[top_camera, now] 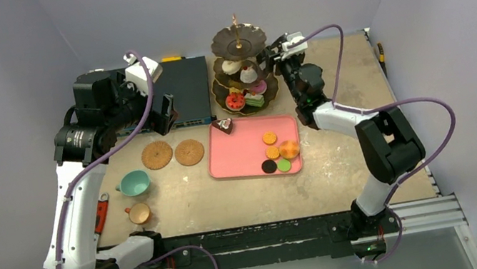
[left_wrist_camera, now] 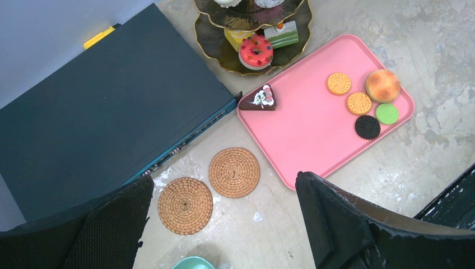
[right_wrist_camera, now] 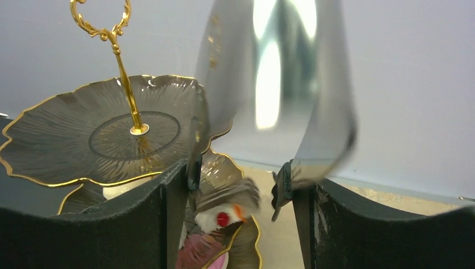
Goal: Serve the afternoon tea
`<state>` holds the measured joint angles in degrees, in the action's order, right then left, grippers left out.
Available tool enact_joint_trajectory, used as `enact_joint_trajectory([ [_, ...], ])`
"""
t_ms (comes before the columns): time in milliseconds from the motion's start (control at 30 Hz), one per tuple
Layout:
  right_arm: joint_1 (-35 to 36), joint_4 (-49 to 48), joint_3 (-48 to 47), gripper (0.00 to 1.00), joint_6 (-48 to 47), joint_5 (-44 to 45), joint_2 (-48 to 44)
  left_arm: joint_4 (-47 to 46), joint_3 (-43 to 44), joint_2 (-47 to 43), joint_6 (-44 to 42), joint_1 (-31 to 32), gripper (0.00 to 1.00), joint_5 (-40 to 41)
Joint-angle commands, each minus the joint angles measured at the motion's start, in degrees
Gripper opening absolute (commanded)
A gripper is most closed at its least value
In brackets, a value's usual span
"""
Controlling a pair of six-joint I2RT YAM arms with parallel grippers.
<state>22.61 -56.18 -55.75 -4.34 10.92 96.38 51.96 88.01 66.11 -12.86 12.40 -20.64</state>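
Top view: three-tier stand (top_camera: 237, 39) at the far middle of the bench (top_camera: 344, 183); white toy cakes (top_camera: 248, 73) on its middle tier, a red doughnut (top_camera: 235, 101) and sliced cakes (top_camera: 255, 100) on the bottom one, top tier bare. Just in front, the pink tray (top_camera: 238, 152) carries biscuits (top_camera: 269, 138), a bun (top_camera: 288, 149), a black cookie (top_camera: 269, 166) and a green macaron (top_camera: 284, 165); a chocolate slice (top_camera: 223, 125) sits at its far left corner. Two woven coasters (top_camera: 157, 154) lie bare left of the tray; teal cup (top_camera: 133, 183) and tan cup (top_camera: 139, 213) stand nearer, off the coasters. The right gripper (top_camera: 275, 51) is at the stand's right side, the left gripper (top_camera: 164, 114) by a dark flat box (top_camera: 184, 85). Left wrist view: jaws wide apart, nothing between them. Right wrist view: jaws bear on the two arms of shiny tongs (right_wrist_camera: 269, 84) (blurred); a white cake with a red dot (right_wrist_camera: 221, 217) shows below them over a lower tier, and I cannot tell whether the tongs have it. Handling, judged: the cakes look light, rigid and smooth, so apt to squirt from tong tips; take them across flat sides, low down. The stand is tall on a thin gold rod (right_wrist_camera: 126, 84); a nudge at a scalloped rim could rock it. Cups: rigid, take by the rim wall. Coasters: thin and flat, pinch one edge.
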Motion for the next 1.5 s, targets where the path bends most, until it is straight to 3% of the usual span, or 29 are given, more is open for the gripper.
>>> enact_joint_trajectory([
  [0, 0.15, -3.29, -0.87, 0.68, 0.66, -2.49, -1.93, -0.81, 2.14, -0.01, -0.23, -0.21, 0.99, -0.60],
  [233, 0.16, -4.71, 4.57, 0.67, 2.63, -2.78, -5.50, -0.82, 1.91, -0.36, -0.31, -0.22, 0.99, -0.63],
  [467, 1.18, -3.76, 12.74, 0.64, 6.60, -4.88, -14.82, -0.89, 1.40, -0.54, -0.23, -0.18, 0.99, -0.93],
  [733, 9.30, -2.78, 20.58, 0.63, 8.50, -3.66, -21.75, -1.13, 1.20, -0.35, 0.29, -0.16, 0.99, -1.56],
  [1100, 21.47, -4.21, 18.57, 0.62, 7.52, -2.35, -10.89, -0.77, 2.04, -0.45, 0.31, -0.23, 0.99, -1.51],
  [1467, 23.09, -5.31, 15.79, 0.62, 4.81, 0.40, -2.73, -0.37, 2.30, -0.57, -0.31, -0.22, 0.99, -1.30],
])
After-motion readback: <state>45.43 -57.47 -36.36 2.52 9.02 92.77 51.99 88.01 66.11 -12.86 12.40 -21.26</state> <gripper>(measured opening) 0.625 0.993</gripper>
